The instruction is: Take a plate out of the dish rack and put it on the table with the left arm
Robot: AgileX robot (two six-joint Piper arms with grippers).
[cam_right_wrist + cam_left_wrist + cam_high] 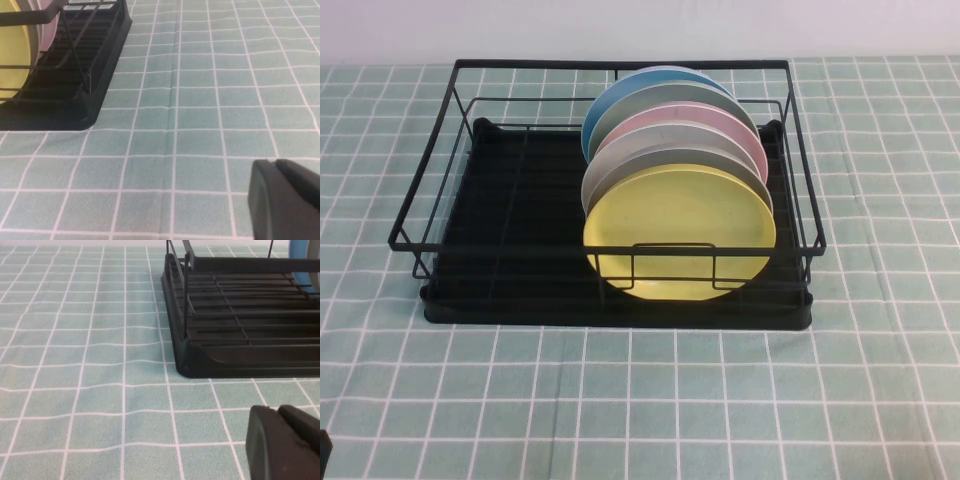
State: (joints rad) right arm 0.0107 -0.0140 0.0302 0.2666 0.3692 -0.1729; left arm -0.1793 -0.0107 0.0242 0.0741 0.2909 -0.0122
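Observation:
The pale-yellow plate (680, 235) stands on edge at the front of a row of plates in the black wire dish rack (500, 240), on the green checked table (620, 400). Its edge also shows in the right wrist view (12, 60). My left gripper (277, 412) is shut and empty, low over the cloth just off the rack's near left corner (200, 365). My right gripper (274, 162) is shut and empty, low over the cloth off the rack's near right corner (75, 115). Only the tip of my left gripper shows in the high view, at the lower left edge.
Behind the yellow plate stand two grey plates (650, 145), a pink plate (720, 125), a grey-green one and a blue plate (620, 95). The rack's left half holds no plates. Bare cloth lies in front of the rack and on both sides.

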